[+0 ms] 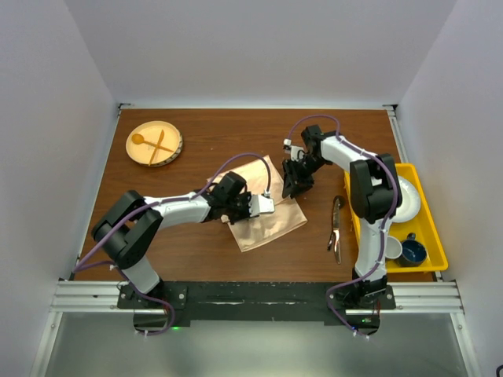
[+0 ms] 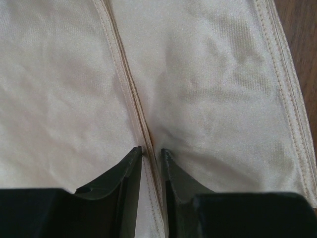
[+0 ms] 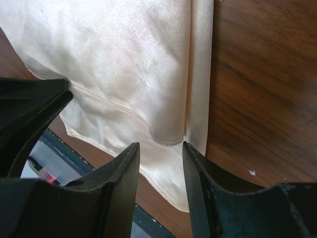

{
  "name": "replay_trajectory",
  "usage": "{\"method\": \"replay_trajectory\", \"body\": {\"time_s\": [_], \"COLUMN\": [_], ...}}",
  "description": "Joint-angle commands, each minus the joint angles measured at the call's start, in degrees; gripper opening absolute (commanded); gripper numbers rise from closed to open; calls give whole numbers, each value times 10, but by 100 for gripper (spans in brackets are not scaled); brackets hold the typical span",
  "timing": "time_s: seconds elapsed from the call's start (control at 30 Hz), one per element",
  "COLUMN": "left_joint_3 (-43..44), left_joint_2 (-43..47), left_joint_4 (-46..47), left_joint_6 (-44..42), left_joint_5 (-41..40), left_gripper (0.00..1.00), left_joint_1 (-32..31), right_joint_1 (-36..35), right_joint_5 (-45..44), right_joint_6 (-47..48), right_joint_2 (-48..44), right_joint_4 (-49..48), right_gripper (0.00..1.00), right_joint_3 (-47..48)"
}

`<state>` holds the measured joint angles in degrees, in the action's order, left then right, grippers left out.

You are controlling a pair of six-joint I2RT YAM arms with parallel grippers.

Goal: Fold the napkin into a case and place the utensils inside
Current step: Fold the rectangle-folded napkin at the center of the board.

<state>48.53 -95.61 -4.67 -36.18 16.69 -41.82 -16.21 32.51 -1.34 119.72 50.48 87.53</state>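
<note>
Surface: brown wood. The napkin lies flat mid-surface, partly folded, between the two arms.

Yellow tray is at the right edge and a round wooden plate is far left, both well apart from the napkin.

Left arm reaches in from the left, with the left jaws down on the middle of the napkin. In the wrist view two hemmed edges meet in a line that runs straight into the narrow gap between the tips. The jaws are nearly closed, but I cannot tell whether the hem is actually pinched.

Right arm: the right jaws are at the napkin's far right edge. They are released, tips clearly apart, and the folded edge and hem sit just ahead of the gap.

Utensils: dark pieces on the bare surface between napkin and tray, touching neither and clear of both jaws.
</note>
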Motion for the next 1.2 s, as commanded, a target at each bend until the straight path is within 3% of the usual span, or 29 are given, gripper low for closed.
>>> {"method": "replay_trajectory", "body": {"time_s": [0.0,0.43,0.63,0.77,1.17], "left_joint_3": [25,53,60,68,111], "left_joint_2": [3,-29,-33,-28,2], "left_joint_4": [-8,-24,-39,-51,-95], "left_joint_6": [-3,-10,-17,-18,16], "left_joint_5": [-11,-11,9,27,109], "left_gripper": [28,28,18,1,0], "left_joint_1": [-1,11,15,16,13], "right_joint_1": [14,30,31,31,30], "right_joint_5": [2,-60,-68,-65,-54], "right_joint_6": [26,55,58,59,57], "right_joint_2": [-48,-64,-49,-38,-11], "right_joint_4": [33,66,75,73,58], "right_gripper": [44,48,53,52,46], "right_joint_3": [13,-21,-31,-39,-60]}}
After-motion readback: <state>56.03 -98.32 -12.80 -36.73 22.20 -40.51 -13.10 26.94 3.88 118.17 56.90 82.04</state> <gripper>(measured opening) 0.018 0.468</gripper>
